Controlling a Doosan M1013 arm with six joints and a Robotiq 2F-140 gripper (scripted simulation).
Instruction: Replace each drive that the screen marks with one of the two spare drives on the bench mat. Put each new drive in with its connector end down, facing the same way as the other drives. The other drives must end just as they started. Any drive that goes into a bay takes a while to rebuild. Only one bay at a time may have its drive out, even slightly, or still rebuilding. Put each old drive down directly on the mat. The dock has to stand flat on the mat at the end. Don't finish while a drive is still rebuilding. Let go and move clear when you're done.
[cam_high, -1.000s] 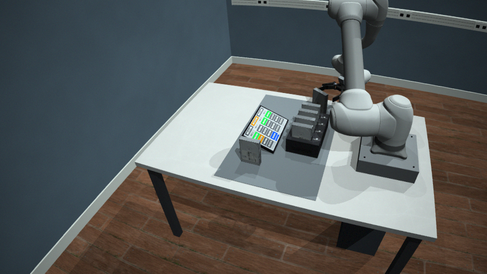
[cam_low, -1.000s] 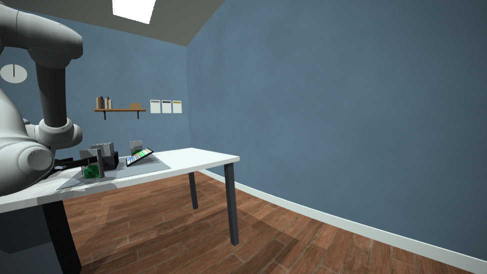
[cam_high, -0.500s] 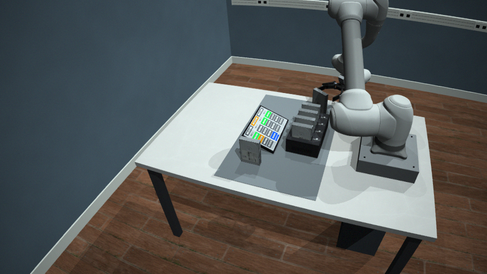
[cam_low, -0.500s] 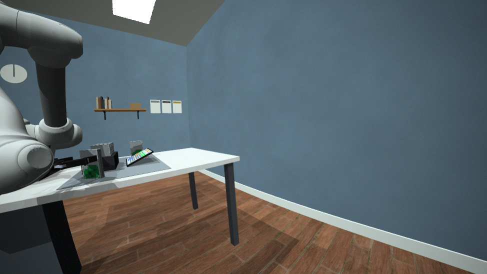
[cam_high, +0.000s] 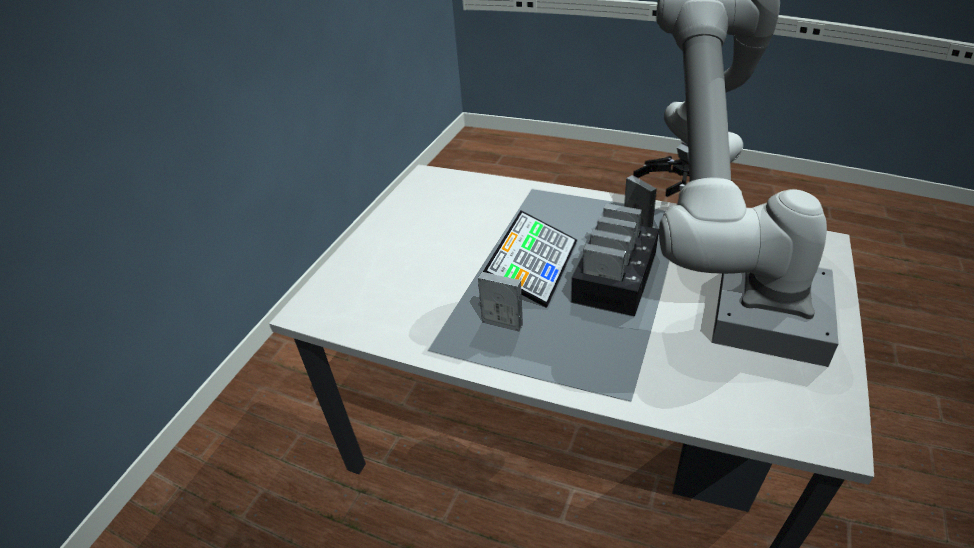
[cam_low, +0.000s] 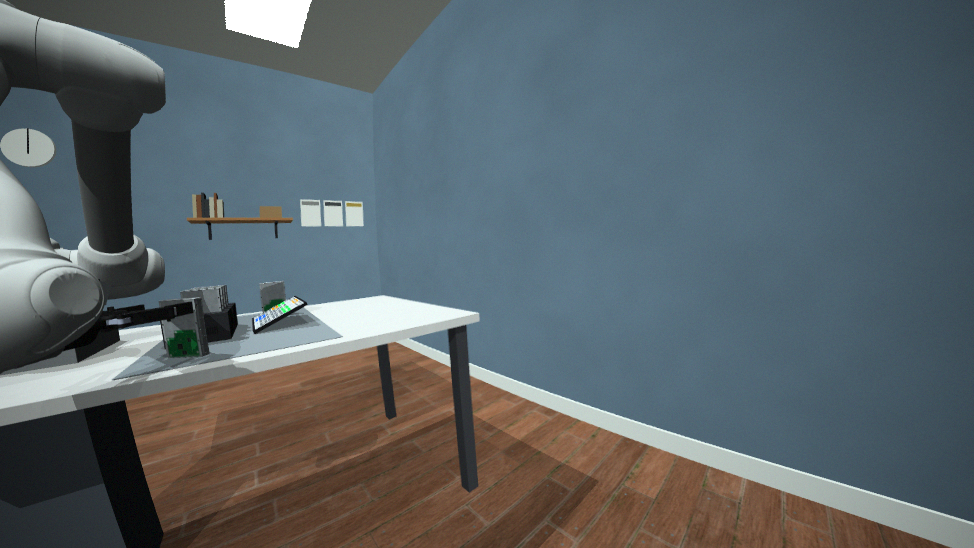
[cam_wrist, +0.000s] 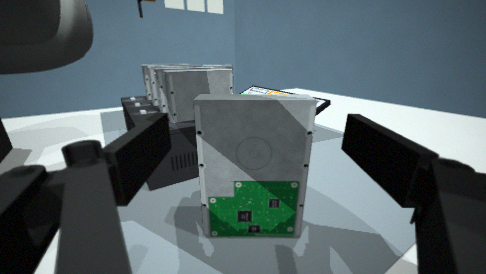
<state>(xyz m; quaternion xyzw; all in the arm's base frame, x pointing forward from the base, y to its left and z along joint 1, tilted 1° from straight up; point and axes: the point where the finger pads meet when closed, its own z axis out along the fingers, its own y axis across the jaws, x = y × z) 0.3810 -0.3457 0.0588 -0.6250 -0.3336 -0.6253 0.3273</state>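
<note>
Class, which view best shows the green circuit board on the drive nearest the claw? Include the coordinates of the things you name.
The wrist view: the green circuit board (cam_low: 182, 342) (cam_wrist: 254, 212) faces it, chips distinct. The exterior view shows it small; the top view hides it.

Books (cam_low: 207, 207) stand at the left end of a wooden shelf (cam_low: 239, 220) on the far wall, with a tan box (cam_low: 270, 211) toward its right end. Three paper sheets (cam_low: 332, 213) hang just right of the shelf. A round clock (cam_low: 27, 147) hangs farther left, and a bright ceiling light (cam_low: 266, 21) glows overhead.
</note>
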